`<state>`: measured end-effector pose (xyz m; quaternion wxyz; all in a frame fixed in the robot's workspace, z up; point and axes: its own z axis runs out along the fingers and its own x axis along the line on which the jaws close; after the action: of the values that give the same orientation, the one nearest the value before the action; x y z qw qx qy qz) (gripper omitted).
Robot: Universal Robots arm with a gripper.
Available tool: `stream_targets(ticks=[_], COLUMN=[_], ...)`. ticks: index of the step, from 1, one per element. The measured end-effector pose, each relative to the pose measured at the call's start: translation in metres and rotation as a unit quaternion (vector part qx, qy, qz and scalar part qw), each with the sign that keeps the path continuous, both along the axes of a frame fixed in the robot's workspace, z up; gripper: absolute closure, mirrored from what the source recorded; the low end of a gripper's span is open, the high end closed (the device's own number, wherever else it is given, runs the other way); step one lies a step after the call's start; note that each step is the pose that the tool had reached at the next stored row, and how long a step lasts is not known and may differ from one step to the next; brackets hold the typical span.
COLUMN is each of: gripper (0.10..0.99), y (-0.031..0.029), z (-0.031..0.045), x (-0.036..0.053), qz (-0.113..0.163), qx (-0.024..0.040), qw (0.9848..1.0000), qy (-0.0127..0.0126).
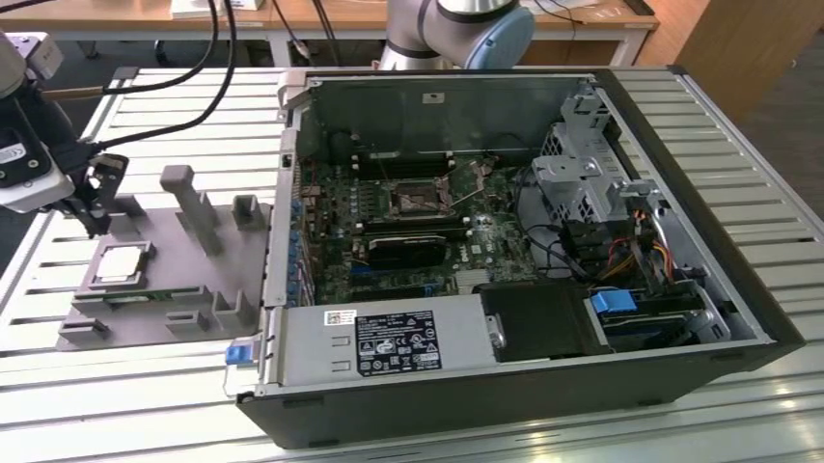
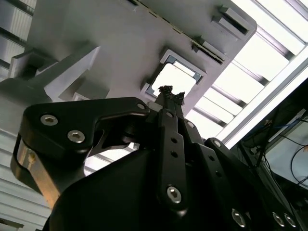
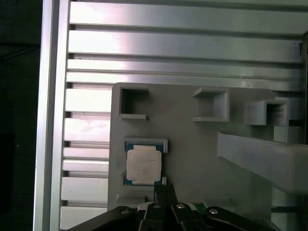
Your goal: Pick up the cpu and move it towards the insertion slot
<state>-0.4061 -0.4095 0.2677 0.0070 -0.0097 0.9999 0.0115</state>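
Observation:
The cpu point(image 1: 119, 262) lies flat in a square recess of the grey fixture plate point(image 1: 206, 280), on the exterior view's left beside the open computer case. Both wrist views show its pale silvery top point(image 3: 143, 164) point(image 2: 175, 77). My gripper point(image 1: 95, 224) hangs just above the plate, close to the cpu's edge and apart from it. Its thin black fingers are shut together with nothing between them point(image 2: 171, 91) point(image 3: 164, 191). The insertion slot point(image 1: 415, 198), a square socket with a shiny frame, sits on the motherboard inside the case.
The grey fixture plate carries upright posts point(image 1: 193, 207) and open box-shaped holders point(image 3: 211, 103) close to my gripper. The case point(image 1: 721, 289) holds a grey power-supply box point(image 1: 386, 342), a black finned block point(image 1: 405, 253), a drive cage point(image 1: 586, 183) and cables. All stands on a slatted metal table point(image 1: 154, 405).

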Motion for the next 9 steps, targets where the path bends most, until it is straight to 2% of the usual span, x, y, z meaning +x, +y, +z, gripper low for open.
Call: stream_targets(ticks=[9], gripper=[0.984], y=[0.0000], z=[-0.0163], x=[-0.0053], qz=[0.000], qx=[0.0000], qw=[1.0000], qy=[-0.0056])
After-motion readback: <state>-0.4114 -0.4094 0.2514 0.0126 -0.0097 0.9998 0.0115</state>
